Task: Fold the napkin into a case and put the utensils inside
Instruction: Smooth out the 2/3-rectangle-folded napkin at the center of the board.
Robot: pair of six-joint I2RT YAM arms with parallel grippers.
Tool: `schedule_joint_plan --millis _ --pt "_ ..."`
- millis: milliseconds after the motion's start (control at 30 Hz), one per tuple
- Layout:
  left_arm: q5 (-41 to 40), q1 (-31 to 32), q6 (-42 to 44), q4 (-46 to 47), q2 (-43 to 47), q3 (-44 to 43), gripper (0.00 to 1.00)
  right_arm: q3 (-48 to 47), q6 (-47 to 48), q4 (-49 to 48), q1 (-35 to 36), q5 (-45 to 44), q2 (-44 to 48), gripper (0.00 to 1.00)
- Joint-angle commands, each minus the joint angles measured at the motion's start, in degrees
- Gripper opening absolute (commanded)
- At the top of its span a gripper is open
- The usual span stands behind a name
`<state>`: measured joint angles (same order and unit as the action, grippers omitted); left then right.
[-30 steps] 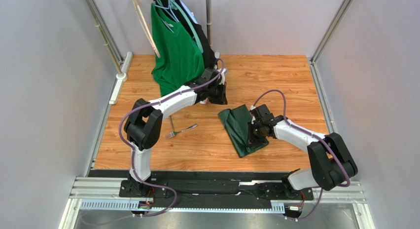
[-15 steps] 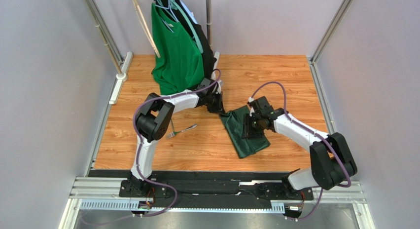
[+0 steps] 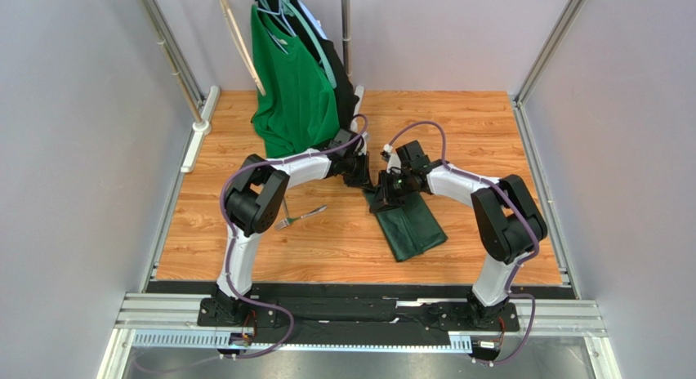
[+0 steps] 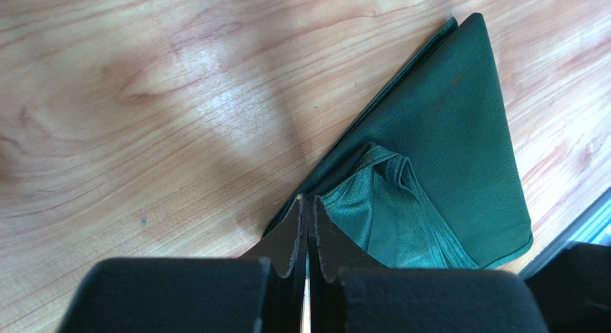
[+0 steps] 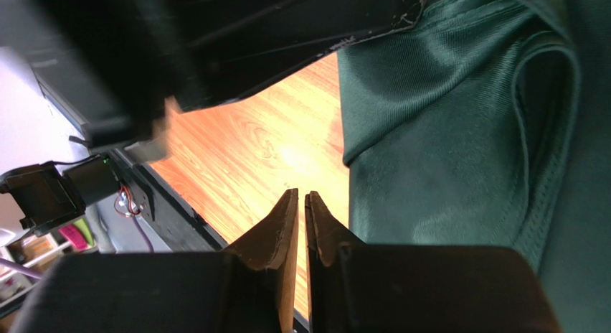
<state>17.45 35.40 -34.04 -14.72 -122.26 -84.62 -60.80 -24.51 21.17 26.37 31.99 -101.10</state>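
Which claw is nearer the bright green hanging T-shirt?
Left. The left claw is just right of the bright green T-shirt hem; the right claw sits beyond it, farther right and forward.

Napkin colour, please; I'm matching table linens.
The napkin is plain dark green, no pattern. It shows best in the left wrist view.

My bench: light-brown wood-grain tabletop [image 3: 474, 126], evenly lit, with soft glare patches. Plain pale-grey walls [image 3: 73, 167] on three sides, silver aluminium frame posts [image 3: 170, 60] at the corners. A bright green T-shirt [image 3: 290, 93] hangs at the back, with a black garment [image 3: 345, 89] behind it.
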Motion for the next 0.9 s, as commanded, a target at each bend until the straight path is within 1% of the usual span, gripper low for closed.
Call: schedule_joint_plan --millis 0,100,133,233,267,333,400,467,500,567,600,633,667,733,767,800,867 --pt "-5.67 -0.68 0.64 -4.61 0.7 -0.55 0.0 2.94 -0.54 -5.25 0.0 4.84 -0.77 0.09" --pt "-5.94 -1.03 0.64 -4.7 0.88 -0.55 0.0 7.69 0.08 -4.82 0.08 4.75 2.12 0.09" --pt "-5.94 -1.12 0.73 -4.88 1.05 -0.72 0.0 11.8 0.25 -5.08 0.0 4.32 5.44 0.08" --pt "-6.47 -1.12 1.52 -5.4 1.5 -1.6 0.0 17.62 0.43 -3.68 0.08 2.65 10.73 0.08" --pt "-6.55 -1.12 2.13 -5.75 1.58 -1.95 0.0 18.42 0.43 -3.24 0.0 1.95 13.53 0.08" --pt "-6.03 -1.21 2.92 -6.55 1.85 -3.01 0.0 18.96 0.95 -1.13 -0.27 -0.07 15.66 0.08" --pt "-6.11 -1.03 3.19 -6.55 2.98 -3.1 0.0 18.35 0.87 -0.17 -0.7 -0.09 17.25 0.08" --pt "-5.85 -0.94 3.37 -6.55 4.91 -2.57 0.07 16.95 0.43 -0.42 -0.71 1.23 17.34 0.09" --pt "-5.42 -0.86 3.37 -6.55 5.62 -2.31 0.17 16.24 0.34 -0.86 -0.71 1.58 16.73 0.09" --pt "-5.06 -0.59 3.02 -6.55 8.07 -2.04 0.26 14.84 0.52 -0.95 -0.71 1.94 15.33 0.08" --pt "-4.89 -0.42 2.93 -6.81 8.78 -1.69 0.39 13.61 0.43 -1.21 -0.71 2.03 14.1 0.08" --pt "-4.88 -0.16 2.84 -6.99 9.49 -1.69 0.42 13.34 0.43 -1.74 -0.79 2.29 13.48 0.08" --pt "-4.8 0.37 2.67 -7.08 10.54 -1.6 0.43 12.9 0.26 -2.27 -0.71 2.29 12.86 0.08" --pt "-3.66 0.64 1.71 -7.25 11.16 -1.34 0.39 11.49 0.34 -2.53 -0.79 2.29 10.5 0.08" --pt "-2.96 0.9 1.18 -6.82 11.51 -0.9 0.34 11.31 0.26 -2.88 -0.88 2.55 9.79 0.08" --pt "-1.3 0.99 0.48 -5.42 11.43 0.23 0.24 10.79 -0.09 -3.76 -0.97 2.81 9.26 0.08" --pt "-0.4 1.08 -1.11 -4.0 10.73 1.38 0.2 10.09 -0.27 -4.29 -1.06 3.08 7.76 0.08"
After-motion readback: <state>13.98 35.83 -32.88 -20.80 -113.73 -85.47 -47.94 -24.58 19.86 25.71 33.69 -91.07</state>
